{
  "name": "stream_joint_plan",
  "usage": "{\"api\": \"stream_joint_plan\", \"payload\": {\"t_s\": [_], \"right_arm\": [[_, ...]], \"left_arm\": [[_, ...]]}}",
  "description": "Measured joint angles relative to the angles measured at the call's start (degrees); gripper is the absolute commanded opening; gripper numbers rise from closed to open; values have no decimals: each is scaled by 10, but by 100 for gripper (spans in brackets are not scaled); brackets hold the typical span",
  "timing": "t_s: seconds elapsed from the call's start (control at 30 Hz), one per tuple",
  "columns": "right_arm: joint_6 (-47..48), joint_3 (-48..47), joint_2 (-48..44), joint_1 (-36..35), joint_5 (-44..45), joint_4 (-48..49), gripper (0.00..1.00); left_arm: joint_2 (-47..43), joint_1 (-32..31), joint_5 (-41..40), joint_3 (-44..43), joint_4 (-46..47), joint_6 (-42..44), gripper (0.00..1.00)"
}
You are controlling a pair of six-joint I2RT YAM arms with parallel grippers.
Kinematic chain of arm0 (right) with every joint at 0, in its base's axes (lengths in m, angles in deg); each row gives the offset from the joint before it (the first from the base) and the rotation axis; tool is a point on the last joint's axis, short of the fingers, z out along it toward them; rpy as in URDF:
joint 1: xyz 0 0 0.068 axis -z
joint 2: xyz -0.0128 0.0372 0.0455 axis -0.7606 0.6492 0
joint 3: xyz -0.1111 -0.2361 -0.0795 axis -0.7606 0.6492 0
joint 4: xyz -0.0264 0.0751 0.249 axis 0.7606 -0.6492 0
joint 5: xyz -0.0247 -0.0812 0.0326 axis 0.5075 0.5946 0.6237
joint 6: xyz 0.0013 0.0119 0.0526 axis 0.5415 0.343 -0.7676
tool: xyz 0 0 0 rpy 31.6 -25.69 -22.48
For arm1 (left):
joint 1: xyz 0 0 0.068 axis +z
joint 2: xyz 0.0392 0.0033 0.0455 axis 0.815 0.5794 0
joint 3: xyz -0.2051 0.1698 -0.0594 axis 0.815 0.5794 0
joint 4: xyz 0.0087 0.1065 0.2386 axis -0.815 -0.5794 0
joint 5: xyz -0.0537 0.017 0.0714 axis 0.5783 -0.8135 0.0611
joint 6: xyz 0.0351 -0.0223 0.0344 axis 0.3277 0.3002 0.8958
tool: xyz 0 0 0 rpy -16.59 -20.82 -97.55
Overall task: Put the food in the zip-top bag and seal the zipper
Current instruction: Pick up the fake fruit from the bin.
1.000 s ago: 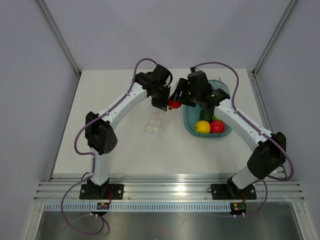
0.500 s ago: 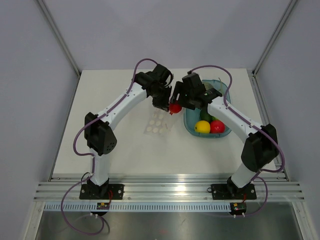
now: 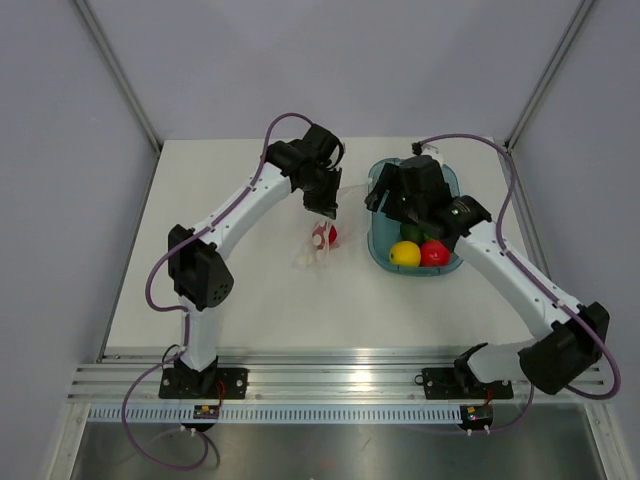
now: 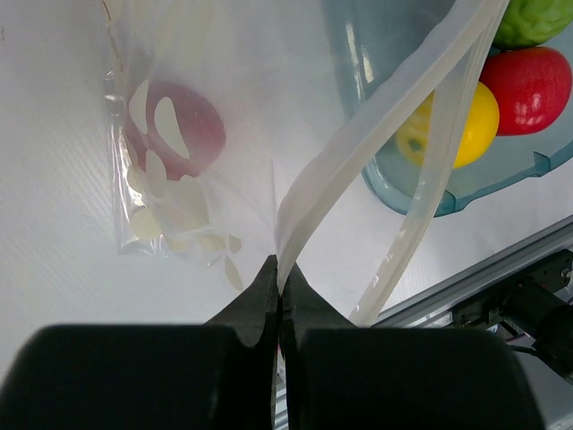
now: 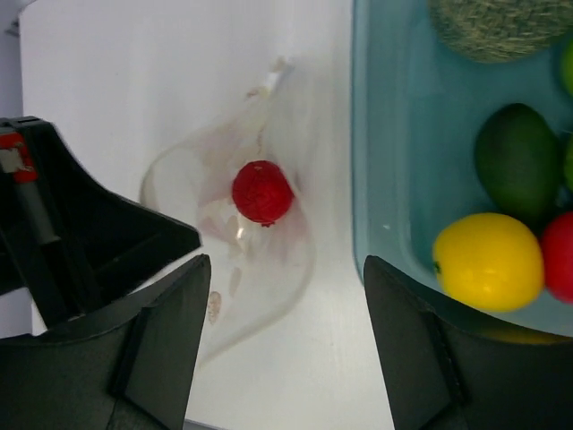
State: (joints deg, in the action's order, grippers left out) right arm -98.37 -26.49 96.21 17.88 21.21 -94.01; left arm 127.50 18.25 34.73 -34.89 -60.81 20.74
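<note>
1. Change: the red piece (image 5: 262,192), which was at the bag mouth between both claws 1 s ago, now lies inside the zip-top bag (image 3: 318,245). That is centre of the top view, just left of the blue tray (image 3: 378,240).
2. Right claw (image 5: 285,269) has let go and pulled back over the tray. Jaws stand wide, nothing held.
3. Left claw (image 4: 279,287) is fully closed, pinching 1 lip of the zipper (image 4: 354,152). This holds the mouth up while the bag's bottom rests on the table (image 3: 230,200).
4. Meaning: 1 piece bagged. The yellow piece (image 5: 488,260), dark green piece (image 5: 517,161) and grey-green ball (image 5: 501,22) are in the tray.
5. Zipper is open; sealing not started.
</note>
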Motion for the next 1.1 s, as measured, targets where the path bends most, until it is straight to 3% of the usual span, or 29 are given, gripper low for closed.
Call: {"api": "stream_joint_plan", "payload": {"t_s": [0.2, 0.37, 0.73, 0.83, 0.87, 0.93, 0.97, 1.1], "right_arm": [[10, 104, -67, 83, 12, -38, 89], [26, 155, -24, 96, -5, -69, 92], [45, 158, 87, 96, -7, -45, 96], [51, 156, 112, 96, -4, -37, 90], [53, 155, 119, 96, -3, -35, 80], [60, 154, 127, 96, -3, -31, 68], [61, 153, 127, 96, -2, -29, 54], [61, 153, 122, 96, 2, -23, 42]], "left_arm": [[0, 3, 0, 0, 0, 0, 0], [0, 3, 0, 0, 0, 0, 0], [0, 3, 0, 0, 0, 0, 0], [0, 3, 0, 0, -1, 0, 0], [0, 3, 0, 0, -1, 0, 0], [0, 3, 0, 0, -1, 0, 0], [0, 3, 0, 0, -1, 0, 0], [0, 3, 0, 0, -1, 0, 0]]}}
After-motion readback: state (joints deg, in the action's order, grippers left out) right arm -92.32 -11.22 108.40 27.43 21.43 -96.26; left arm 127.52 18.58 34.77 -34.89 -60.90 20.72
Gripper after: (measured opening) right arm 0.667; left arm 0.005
